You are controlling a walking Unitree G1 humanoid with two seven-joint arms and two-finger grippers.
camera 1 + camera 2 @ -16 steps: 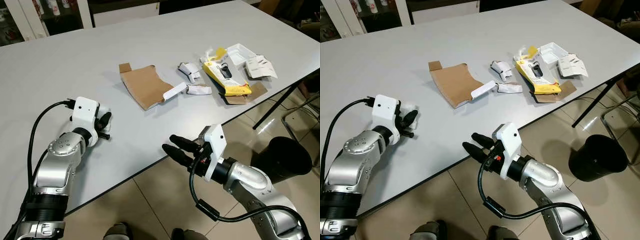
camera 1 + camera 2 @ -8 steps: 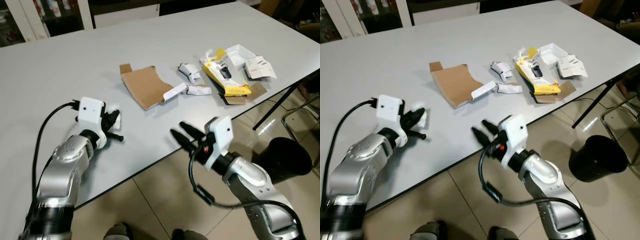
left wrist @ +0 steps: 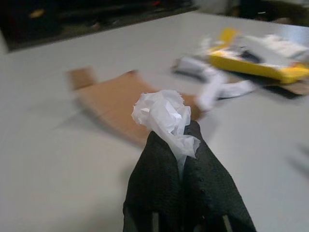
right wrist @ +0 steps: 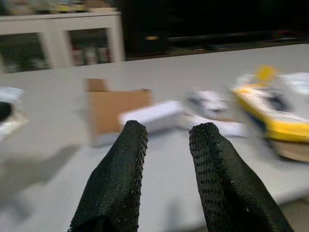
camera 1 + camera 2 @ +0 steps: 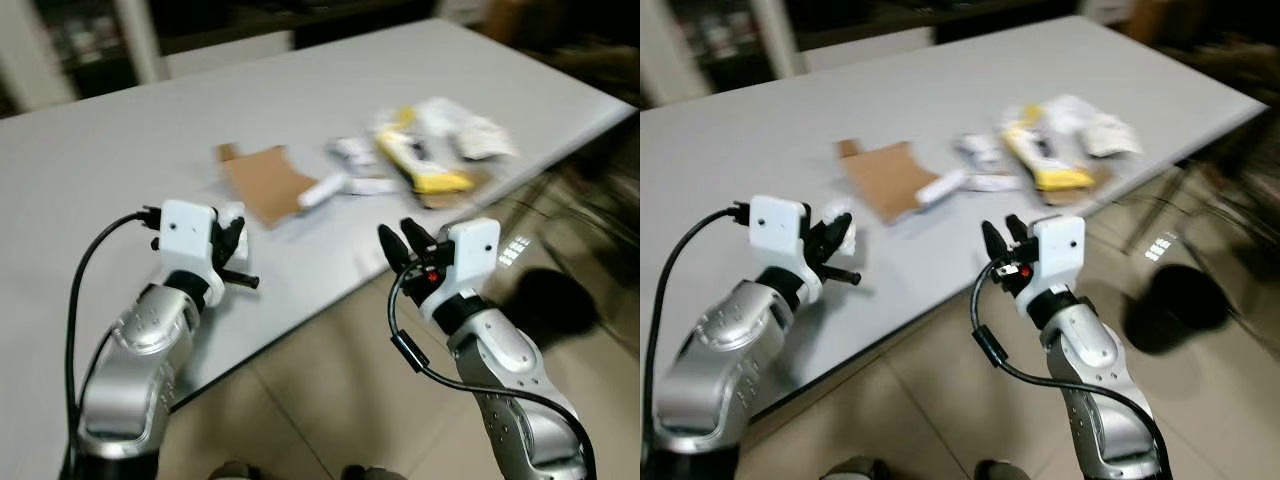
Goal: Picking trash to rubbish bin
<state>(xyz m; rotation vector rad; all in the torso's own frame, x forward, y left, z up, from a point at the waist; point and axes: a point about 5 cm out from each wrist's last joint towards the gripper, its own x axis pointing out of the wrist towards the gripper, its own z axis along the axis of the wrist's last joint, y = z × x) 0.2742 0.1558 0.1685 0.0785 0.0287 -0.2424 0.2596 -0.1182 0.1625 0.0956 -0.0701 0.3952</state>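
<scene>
White crumpled tissue (image 3: 164,116) sits pinched in the left gripper (image 3: 179,140); blurred right gripper (image 4: 166,137), fingers parted, has risen beside the table edge (image 5: 330,305).

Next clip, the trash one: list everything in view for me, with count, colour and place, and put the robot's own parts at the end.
table: 1, light grey, spans the upper scene
cardboard piece: 1, brown, flat on the table near its middle
white scraps: a few, blurred, right of the cardboard
yellow package: 1, yellow, among the pile near the table's right edge
white packaging: count unclear, blurred, behind the yellow package
rubbish bin: 1, black, on the tiled floor right of the table
crumpled tissue: 1, white, pinched in the left tool
left tool: black fingers shut on the tissue, above the table's near edge
right tool: black fingers apart, holding nothing, just off the table's near edge
</scene>
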